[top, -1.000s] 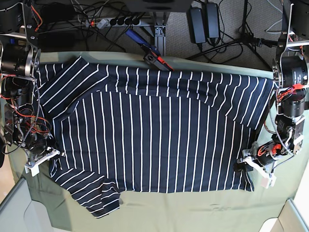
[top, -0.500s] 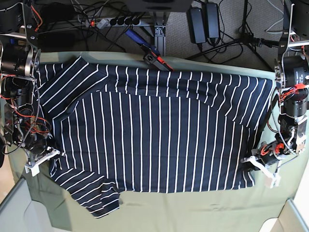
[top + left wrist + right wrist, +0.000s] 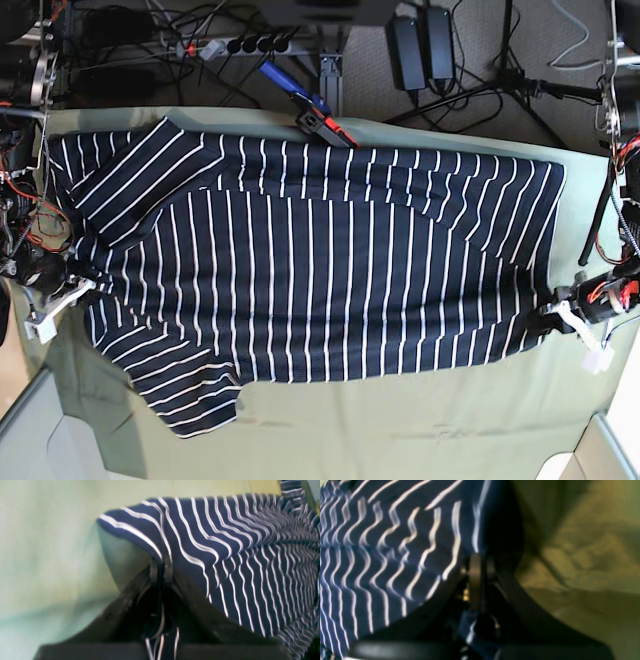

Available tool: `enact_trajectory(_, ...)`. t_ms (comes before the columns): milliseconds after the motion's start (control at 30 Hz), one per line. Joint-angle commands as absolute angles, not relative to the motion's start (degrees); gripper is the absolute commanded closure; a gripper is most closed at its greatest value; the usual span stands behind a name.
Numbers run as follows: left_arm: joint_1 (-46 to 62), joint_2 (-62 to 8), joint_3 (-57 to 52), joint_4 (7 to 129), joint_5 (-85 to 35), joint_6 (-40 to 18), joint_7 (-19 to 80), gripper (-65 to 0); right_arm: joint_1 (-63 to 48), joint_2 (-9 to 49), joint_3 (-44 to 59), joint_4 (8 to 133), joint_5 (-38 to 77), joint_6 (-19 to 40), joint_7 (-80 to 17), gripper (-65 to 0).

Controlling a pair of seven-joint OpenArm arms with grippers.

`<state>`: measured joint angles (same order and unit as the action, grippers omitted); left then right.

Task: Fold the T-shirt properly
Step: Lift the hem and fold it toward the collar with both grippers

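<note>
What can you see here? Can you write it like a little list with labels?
shirt: dark navy T-shirt with thin white stripes, spread out flat
under it: pale green cloth
left gripper: shut, fingers pinching the shirt's edge
right gripper: shut, also pinching shirt fabric
where the grippers are: one at each side of the shirt
behind the table: power strip and cables
folded yet: not yet

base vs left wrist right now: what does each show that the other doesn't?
Base only: the whole T-shirt spread on the green cloth, the right gripper at the opposite edge, and the power strip and cables behind the table.

Left wrist only: a close look at the left gripper, shut on a pinched, lifted fold of fabric.

Both: the striped shirt, the cloth beneath it, and the left gripper at the shirt's edge.
</note>
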<state>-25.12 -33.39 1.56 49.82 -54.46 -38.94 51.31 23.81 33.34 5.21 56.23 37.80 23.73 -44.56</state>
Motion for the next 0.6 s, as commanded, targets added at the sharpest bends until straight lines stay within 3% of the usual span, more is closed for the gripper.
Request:
enact_trajectory(0, -25.7, -35.2, 1.3, 52.1, -56.4, -40.0, 51.5, 0.0, 23.8, 35.6, 5.8, 58.6, 38.6, 25.3, -43.7, 0.0)
enact_trajectory(567, -15.4, -43.5, 1.3, 58.6, -70.1, -40.0, 61.6, 0.0, 8.7, 40.6, 16.4, 67.2, 43.3, 25.4, -46.0, 0.0)
